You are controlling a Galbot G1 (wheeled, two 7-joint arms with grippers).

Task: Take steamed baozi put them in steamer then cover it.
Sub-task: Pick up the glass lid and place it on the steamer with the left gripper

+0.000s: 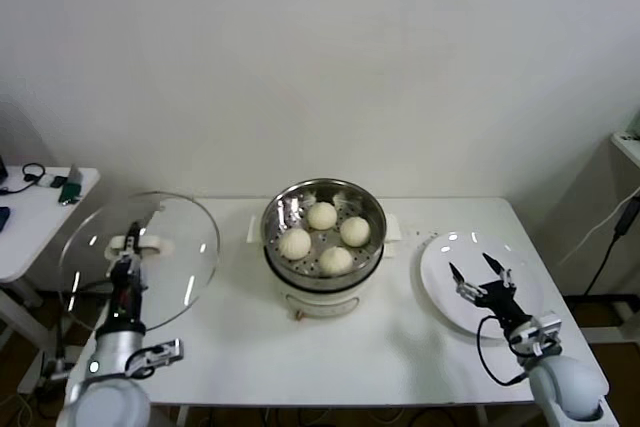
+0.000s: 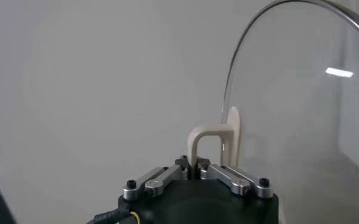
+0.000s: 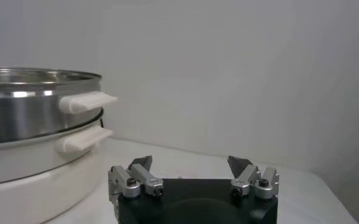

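Observation:
The shiny steamer (image 1: 322,269) stands uncovered at the table's middle on its white base. Several cream-white steamed baozi (image 1: 321,215) lie on its perforated tray. The clear glass cover (image 1: 175,247) hangs tilted on edge above the table's left end, well apart from the steamer. My left gripper (image 1: 128,255) is shut on the cover's whitish handle (image 1: 138,242). In the left wrist view the handle (image 2: 206,135) sits pinched in my left gripper (image 2: 195,167), with the glass (image 2: 301,97) beside it. My right gripper (image 1: 481,273) hovers open and holding nothing over the white plate (image 1: 440,292). The right wrist view shows it (image 3: 191,163) beside the steamer (image 3: 27,109).
The white plate lies bare at the table's right end. A small side table (image 1: 30,222) with cables and gadgets stands left of the work table. A grey shelf edge (image 1: 628,147) and a black cable (image 1: 612,247) are at the far right.

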